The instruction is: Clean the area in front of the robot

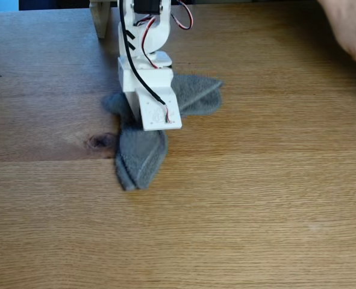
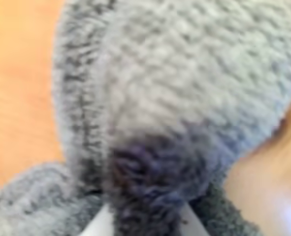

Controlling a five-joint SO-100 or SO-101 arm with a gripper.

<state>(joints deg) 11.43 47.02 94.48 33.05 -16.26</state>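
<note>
Arm [image 1: 146,72] bent down over grey cloth [image 1: 143,158] on oak tabletop [image 1: 256,198]; jaws pinch a bunched fold.

Wrist view: both white fingertips [image 2: 102,223] sit tight against a dark gathered wad of cloth [image 2: 184,83], gripper [image 2: 145,221] nearly closed on it. Fixed view: the gripper itself is hidden under the wrist plate; cloth lobes spread out from under it toward the camera and to the right. Dark knot [image 1: 100,141] lies just left of the cloth edge. Bare table is wide on every side of the jaws. Wooden post [image 1: 102,18] stands behind the arm; a blurred hand [image 1: 349,30] sits at the far-right corner, well apart.
</note>
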